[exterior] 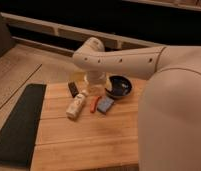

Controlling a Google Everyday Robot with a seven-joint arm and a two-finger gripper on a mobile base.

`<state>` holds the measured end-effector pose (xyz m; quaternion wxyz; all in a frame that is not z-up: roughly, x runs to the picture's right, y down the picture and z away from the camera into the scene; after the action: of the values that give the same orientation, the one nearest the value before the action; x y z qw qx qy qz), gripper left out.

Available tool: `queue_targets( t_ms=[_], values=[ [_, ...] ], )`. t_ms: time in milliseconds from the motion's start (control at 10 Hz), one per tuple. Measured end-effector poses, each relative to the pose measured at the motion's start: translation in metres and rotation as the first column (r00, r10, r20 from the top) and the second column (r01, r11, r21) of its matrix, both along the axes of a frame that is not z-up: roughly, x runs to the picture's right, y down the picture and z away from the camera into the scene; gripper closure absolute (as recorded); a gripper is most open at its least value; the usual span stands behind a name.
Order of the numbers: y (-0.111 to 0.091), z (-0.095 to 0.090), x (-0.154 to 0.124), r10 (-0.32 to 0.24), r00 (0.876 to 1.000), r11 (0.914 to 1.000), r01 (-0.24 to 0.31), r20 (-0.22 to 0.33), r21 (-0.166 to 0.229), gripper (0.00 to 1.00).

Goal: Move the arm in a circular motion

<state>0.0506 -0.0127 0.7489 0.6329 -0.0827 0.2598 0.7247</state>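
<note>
**Partly open: the end effector under the arm**

The arm (pixel 124 61) fills the right side, its nearest segment cut off by the frame edge. Its long axis runs nearly level from right to left over the counter (pixel 84 142), ending in a rounded joint. Below that joint the pale end effector shows; a small dark object is beside a lying white bottle (pixel 76 106). It is partly open; any hold cannot be told. The arm partly hides a dark bowl (pixel 119 86).
</note>
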Motion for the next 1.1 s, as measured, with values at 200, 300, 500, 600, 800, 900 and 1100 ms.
queue_targets(
  t_ms=[200,300,500,600,800,900,1100],
  values=[
    [-0.026,0.013,0.044,0.026,0.995,0.9997,-0.026,-0.093,0.004,0.35],
    [-0.047,0.031,0.056,0.016,0.994,0.9998,-0.015,-0.105,0.012,0.35],
    [-0.084,0.063,0.046,-0.008,0.998,0.9993,0.01,-0.065,0.037,0.35],
    [-0.092,0.07,0.039,-0.017,0.999,0.9989,0.019,-0.047,0.043,0.35],
    [-0.106,0.087,-0.001,-0.08,0.996,0.9963,0.079,0.033,0.035,0.35],
    [-0.105,0.092,-0.03,-0.124,0.989,0.9922,0.122,0.086,0.023,0.35],
    [-0.089,0.093,-0.085,-0.192,0.963,0.9804,0.197,0.189,-0.006,0.35]
  ],
)
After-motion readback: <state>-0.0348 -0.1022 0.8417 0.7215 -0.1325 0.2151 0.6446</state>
